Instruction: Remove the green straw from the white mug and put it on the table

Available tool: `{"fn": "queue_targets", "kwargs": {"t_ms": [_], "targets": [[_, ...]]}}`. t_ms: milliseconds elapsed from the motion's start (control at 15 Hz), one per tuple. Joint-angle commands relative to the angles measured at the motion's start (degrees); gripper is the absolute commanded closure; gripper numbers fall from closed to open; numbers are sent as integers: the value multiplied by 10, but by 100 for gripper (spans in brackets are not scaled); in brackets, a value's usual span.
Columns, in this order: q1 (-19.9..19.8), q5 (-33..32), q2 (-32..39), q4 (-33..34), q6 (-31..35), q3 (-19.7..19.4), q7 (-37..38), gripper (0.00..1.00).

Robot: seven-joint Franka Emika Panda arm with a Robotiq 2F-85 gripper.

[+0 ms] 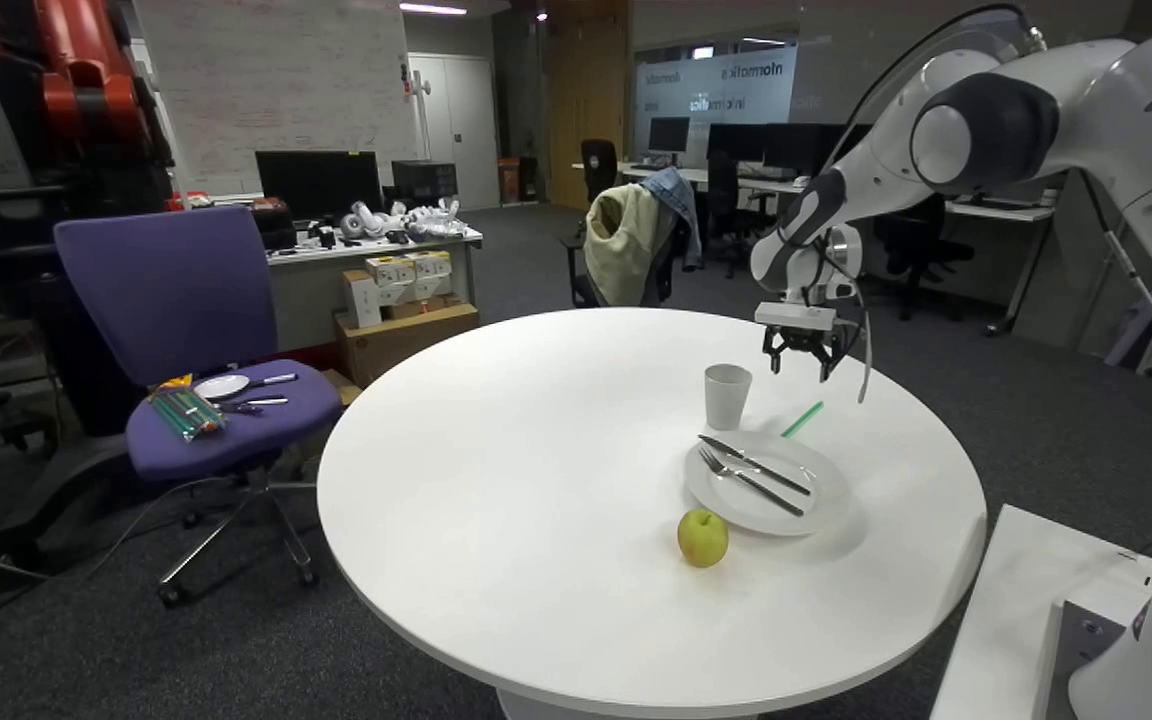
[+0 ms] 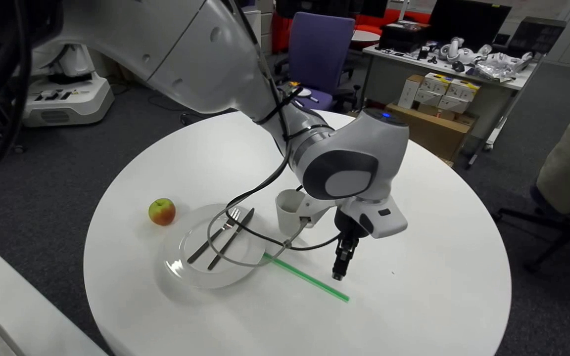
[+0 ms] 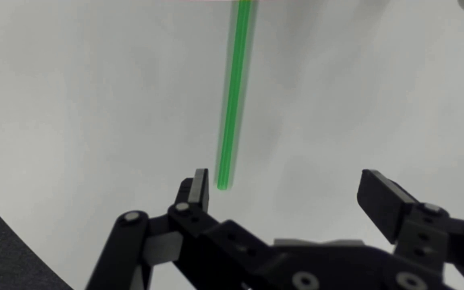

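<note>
The green straw (image 1: pixel 802 419) lies flat on the white round table (image 1: pixel 496 480), with one end at the plate's rim; I cannot tell whether they touch. It also shows in an exterior view (image 2: pixel 307 277) and in the wrist view (image 3: pixel 233 94). The white mug (image 1: pixel 727 398) stands upright beside it; the arm partly covers the mug in an exterior view (image 2: pixel 287 212). My gripper (image 1: pixel 799 368) is open and empty above the table. In the wrist view the gripper (image 3: pixel 284 171) has the straw's free end between its fingers' lines, close to the left finger.
A white plate (image 1: pixel 841 505) with a fork (image 1: pixel 751 482) and a knife (image 1: pixel 756 465) lies near the mug. A yellow-green apple (image 1: pixel 703 538) sits by the plate. A purple chair (image 1: pixel 171 290) stands beyond the table. A cable (image 2: pixel 245 264) hangs from the arm above the plate.
</note>
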Motion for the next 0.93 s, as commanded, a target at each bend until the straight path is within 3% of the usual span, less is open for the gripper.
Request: {"fn": "queue_targets", "kwargs": {"t_ms": [0, 533, 600, 867], "targets": [[-6, 5, 14, -2, -6, 1, -2, 0], [4, -6, 68, -2, 18, -10, 2, 0], [5, -6, 70, -3, 19, -12, 3, 19], [7, -10, 73, -1, 22, -19, 6, 51]]}}
